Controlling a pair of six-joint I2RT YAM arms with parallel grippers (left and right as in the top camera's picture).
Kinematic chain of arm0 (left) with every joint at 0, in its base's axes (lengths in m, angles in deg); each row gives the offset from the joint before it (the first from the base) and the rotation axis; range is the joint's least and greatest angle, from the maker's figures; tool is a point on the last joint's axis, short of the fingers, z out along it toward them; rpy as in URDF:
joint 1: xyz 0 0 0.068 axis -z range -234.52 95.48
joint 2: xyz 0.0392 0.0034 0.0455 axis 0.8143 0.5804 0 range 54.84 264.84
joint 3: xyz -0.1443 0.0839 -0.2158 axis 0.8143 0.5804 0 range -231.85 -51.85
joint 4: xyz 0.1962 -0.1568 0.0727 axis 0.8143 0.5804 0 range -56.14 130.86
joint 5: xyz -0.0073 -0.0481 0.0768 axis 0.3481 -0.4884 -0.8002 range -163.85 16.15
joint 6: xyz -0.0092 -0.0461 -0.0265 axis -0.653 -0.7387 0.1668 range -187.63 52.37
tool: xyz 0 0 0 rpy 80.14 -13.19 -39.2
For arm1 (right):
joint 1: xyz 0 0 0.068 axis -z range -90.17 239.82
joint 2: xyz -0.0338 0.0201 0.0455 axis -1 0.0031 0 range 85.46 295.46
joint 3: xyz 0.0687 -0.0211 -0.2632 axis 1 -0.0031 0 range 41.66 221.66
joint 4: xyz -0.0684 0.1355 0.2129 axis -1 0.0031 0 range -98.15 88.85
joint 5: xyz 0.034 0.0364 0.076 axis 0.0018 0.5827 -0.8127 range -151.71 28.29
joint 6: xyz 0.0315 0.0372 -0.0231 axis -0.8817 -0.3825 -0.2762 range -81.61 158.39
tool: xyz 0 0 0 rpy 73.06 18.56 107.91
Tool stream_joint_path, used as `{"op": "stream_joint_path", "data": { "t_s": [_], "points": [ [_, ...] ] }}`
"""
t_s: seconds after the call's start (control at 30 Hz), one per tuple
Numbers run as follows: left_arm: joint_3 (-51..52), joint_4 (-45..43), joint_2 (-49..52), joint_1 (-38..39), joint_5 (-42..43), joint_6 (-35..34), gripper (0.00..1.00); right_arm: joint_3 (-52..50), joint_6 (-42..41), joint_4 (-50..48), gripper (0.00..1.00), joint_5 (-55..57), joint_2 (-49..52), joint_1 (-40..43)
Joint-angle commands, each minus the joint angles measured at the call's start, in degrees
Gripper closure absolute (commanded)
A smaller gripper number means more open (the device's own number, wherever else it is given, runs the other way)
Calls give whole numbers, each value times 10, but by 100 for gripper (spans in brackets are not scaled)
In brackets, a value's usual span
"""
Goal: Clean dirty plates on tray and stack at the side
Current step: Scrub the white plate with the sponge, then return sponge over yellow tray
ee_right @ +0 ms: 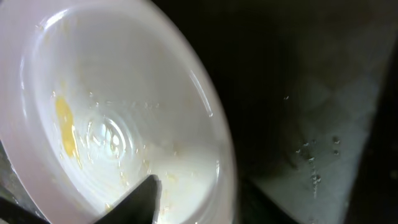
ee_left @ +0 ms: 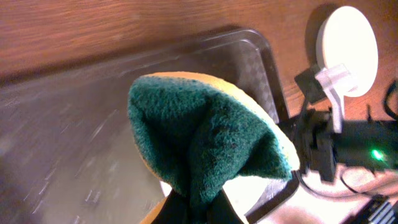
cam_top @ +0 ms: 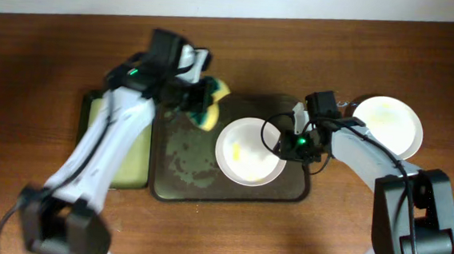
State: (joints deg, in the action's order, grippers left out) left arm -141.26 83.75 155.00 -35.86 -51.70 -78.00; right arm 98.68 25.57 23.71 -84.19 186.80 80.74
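left gripper [cam_top: 198,101], over the far-left corner of the tray [cam_top: 184,168], is clamped on a folded green-and-yellow sponge [ee_left: 205,143], its jaws nearly together. one white plate [cam_top: 249,151] with a yellow smear lies in the tray's right half. right gripper [cam_top: 294,140] sits at that plate's right rim. one dark finger [ee_right: 140,199] lies over the plate's inner surface; whether the jaws pinch the rim cannot be told. a second white plate [cam_top: 387,125] rests on the table to the right of the tray. a smaller tray [cam_top: 134,168] with a yellow-green inside adjoins the tray's left side.
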Motion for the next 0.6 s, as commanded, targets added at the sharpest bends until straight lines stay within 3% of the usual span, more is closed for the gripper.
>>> {"op": "stream_joint_path", "data": {
  "t_s": [0.0, 0.03, 0.07, 0.13, 0.3, 0.43, 0.5, 0.53, 0.57],
  "points": [
    [-45, -5, 80, 38, 21, 6, 100, 5, 6, -7, 66, -13, 2, 13],
    [-44, -5, 97, 47, 21, 6, 100, 5, 17, -11, 67, -13, 4, 15],
    [-44, -5, 115, 56, 21, 6, 100, 5, 19, -16, 81, -13, 11, 16],
    [-44, -5, 141, 73, 21, 6, 100, 5, 19, -26, 96, -19, 29, 16],
    [-38, -9, 184, 95, -28, 6, 100, 5, 8, -53, 96, -54, 56, 16],
    [-30, -11, 190, 99, -137, -7, 100, 5, 4, -52, 96, -52, 56, 16],
    [-22, -12, 194, 99, -145, -23, 100, 5, -2, -53, 96, -52, 56, 16],
    [-20, -12, 200, 101, -145, -23, 100, 5, -15, -58, 90, -52, 56, 16],
    [-20, -13, 208, 103, -145, -24, 100, 6, -16, -67, 78, -52, 56, 16]
  ]
}}
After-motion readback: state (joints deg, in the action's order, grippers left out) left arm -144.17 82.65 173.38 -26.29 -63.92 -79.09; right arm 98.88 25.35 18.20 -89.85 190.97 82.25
